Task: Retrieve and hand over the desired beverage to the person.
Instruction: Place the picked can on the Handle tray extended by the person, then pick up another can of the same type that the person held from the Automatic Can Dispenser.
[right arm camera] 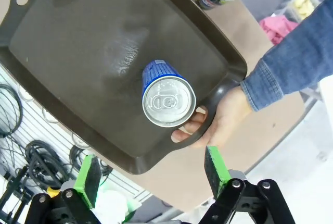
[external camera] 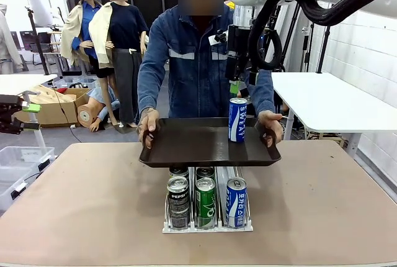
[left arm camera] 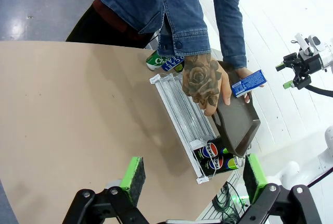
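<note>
My right end effector [right arm camera: 151, 174] is spread and empty, directly above the blue can [right arm camera: 167, 99]. The can stands upright on the tray [right arm camera: 78, 52], at the tray end gripped by the person's hand [right arm camera: 221, 117], with its long axis in line with my fingers. It looks delivered, so I judge the next move is a straight retreat up from the tray.

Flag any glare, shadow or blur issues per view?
Front view: sharp, evenly lit; the tray shadows the cans beneath. Right wrist view: soft sheen on the tray, blue can top crisp. Left wrist view: glare patch on the floor.
</note>
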Controlling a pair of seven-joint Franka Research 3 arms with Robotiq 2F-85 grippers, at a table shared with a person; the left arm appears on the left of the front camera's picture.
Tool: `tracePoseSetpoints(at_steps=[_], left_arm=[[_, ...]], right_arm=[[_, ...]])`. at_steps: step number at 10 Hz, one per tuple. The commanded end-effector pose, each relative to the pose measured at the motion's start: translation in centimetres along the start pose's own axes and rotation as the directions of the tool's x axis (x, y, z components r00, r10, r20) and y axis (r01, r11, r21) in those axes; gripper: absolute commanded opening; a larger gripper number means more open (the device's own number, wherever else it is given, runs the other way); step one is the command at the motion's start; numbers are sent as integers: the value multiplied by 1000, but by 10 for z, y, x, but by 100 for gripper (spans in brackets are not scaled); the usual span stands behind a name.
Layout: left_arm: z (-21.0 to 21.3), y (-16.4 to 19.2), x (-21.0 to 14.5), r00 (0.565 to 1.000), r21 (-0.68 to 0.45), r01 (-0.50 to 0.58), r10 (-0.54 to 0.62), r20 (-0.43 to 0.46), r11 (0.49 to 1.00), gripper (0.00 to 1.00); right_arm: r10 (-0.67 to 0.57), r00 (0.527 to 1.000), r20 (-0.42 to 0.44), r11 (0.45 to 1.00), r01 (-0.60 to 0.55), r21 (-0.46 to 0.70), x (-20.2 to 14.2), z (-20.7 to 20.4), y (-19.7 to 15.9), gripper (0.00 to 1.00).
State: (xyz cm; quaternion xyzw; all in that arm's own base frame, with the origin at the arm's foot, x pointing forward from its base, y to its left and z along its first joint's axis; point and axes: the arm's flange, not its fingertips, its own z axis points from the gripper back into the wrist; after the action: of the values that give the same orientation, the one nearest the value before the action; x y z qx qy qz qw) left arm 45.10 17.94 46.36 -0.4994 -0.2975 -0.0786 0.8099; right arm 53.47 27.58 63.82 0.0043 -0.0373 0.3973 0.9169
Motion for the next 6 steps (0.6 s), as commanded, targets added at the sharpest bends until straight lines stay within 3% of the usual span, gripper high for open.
tracePoseSetpoints(at_steps=[1, 6], left_arm=[[2, -1, 0, 1000, 5, 0, 0, -2, 1000, 100], [2, -1, 0, 1000, 5, 0, 0, -2, 1000, 100]], right_arm=[[-3, 1000, 3, 1000, 3, -1, 1, -1, -1, 100], [-3, 1000, 3, 1000, 3, -1, 1, -1, -1, 100]])
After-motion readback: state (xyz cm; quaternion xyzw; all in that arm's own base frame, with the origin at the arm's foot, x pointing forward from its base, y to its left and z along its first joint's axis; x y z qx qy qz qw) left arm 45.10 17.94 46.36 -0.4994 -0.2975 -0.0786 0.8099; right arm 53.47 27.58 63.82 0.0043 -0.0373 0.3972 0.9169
